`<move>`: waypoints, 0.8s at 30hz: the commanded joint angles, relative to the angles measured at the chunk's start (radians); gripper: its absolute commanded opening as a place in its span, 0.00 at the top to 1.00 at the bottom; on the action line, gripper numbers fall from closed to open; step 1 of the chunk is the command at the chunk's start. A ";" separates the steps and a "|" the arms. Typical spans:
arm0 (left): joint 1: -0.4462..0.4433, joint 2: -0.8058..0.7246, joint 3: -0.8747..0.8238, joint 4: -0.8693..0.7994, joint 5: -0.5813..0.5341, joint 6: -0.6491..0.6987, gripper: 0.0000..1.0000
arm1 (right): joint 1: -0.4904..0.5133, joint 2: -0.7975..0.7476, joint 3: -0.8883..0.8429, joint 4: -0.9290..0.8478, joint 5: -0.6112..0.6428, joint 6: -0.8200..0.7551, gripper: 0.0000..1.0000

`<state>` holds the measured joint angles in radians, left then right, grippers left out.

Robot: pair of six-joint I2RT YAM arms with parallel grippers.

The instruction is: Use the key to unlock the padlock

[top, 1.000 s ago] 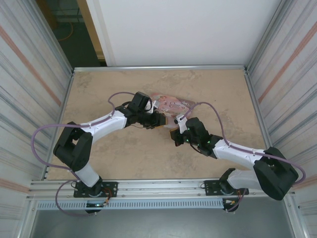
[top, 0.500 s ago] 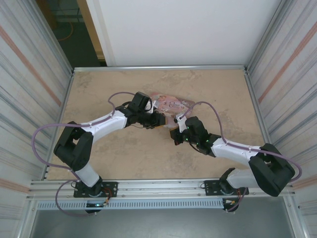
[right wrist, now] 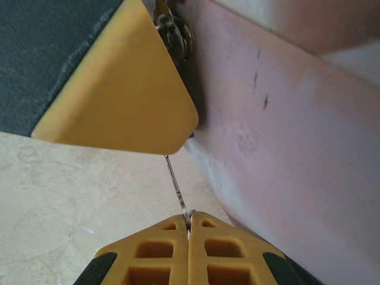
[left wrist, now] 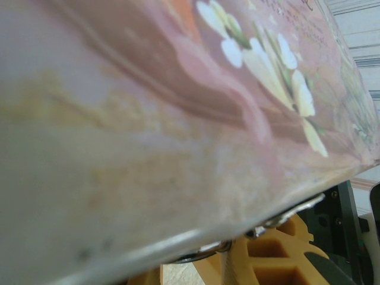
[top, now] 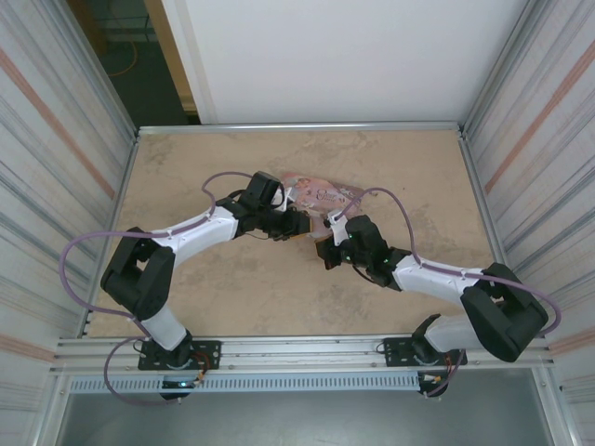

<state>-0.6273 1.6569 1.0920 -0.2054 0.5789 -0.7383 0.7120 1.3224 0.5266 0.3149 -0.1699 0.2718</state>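
**Jaws clenched on the key**

The right gripper (right wrist: 189,221) pinches the key (right wrist: 176,181), a thin silvery blade. Its tip sits just under the left gripper's (top: 297,226) smooth yellow finger (right wrist: 124,89), beside metal loops (right wrist: 177,34) on the glossy pink tin (right wrist: 285,130). I can't make out the padlock; the left jaws are slightly open.

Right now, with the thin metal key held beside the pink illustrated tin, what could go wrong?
The shut right end effector pinches the thin silvery metal key only at its end, so it may twist or slip under pressure. The key's tip vanishes behind the left end effector's yellow finger, so insertion could miss. The pink illustrated rectangular tin lies close and could be nudged.
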 commanded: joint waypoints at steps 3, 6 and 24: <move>-0.005 -0.013 0.023 0.018 0.082 -0.009 0.97 | -0.017 0.013 0.034 0.058 -0.003 -0.006 1.00; -0.005 -0.011 0.022 0.016 0.082 -0.008 0.98 | -0.023 0.014 0.037 0.061 -0.005 -0.006 1.00; -0.006 -0.010 0.017 0.019 0.086 -0.010 0.98 | -0.038 0.031 0.044 0.114 -0.031 0.018 1.00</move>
<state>-0.6273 1.6577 1.0920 -0.2127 0.5911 -0.7498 0.6853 1.3422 0.5316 0.3538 -0.1978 0.2775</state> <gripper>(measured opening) 0.248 0.055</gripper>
